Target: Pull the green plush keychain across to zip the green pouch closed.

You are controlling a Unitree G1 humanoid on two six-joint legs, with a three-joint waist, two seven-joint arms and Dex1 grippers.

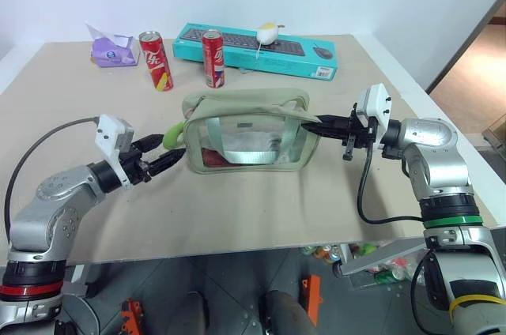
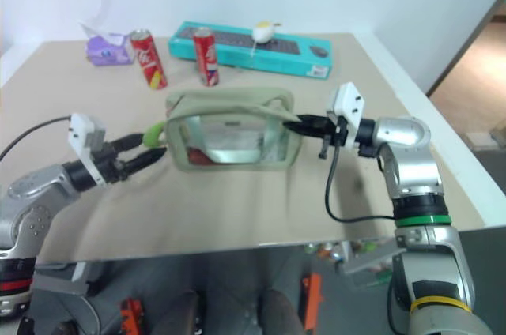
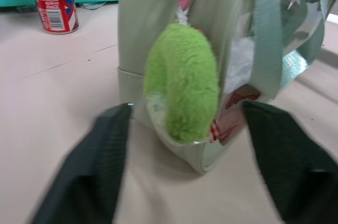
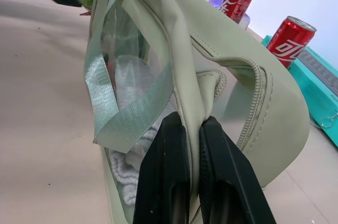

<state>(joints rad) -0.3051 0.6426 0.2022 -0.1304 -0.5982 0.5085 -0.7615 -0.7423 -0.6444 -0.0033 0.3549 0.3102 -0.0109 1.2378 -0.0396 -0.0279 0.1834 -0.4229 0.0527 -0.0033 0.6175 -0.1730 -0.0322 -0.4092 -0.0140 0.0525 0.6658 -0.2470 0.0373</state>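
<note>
Clearly your right gripper [image 4: 193,145] was acting as the anchor: its two black fingers were pinched shut on a fold of fabric at the right end of the green pouch [image 1: 247,131], so the bag would not slide when the zipper was pulled. At the other end, your left gripper [image 1: 162,159] had its fingers spread to either side of the green plush keychain [image 3: 182,78] but not touching it, as far as the wrist view showed (the finger edges were smeared, so I would not swear to the gap). That plush blob hung from the zipper pull at the left end of the pouch, drooping down over the end wall just above the table [image 1: 237,216].

With the keychain at that end, I judge the zipper had yet to be drawn across. The pouch stood upright with its clear window facing you and its strap lying across the window. Well behind it stood two red cans [image 1: 156,60], a teal keyboard box [image 1: 253,49] and a purple tissue pack [image 1: 113,49], all clear of the pull line.
</note>
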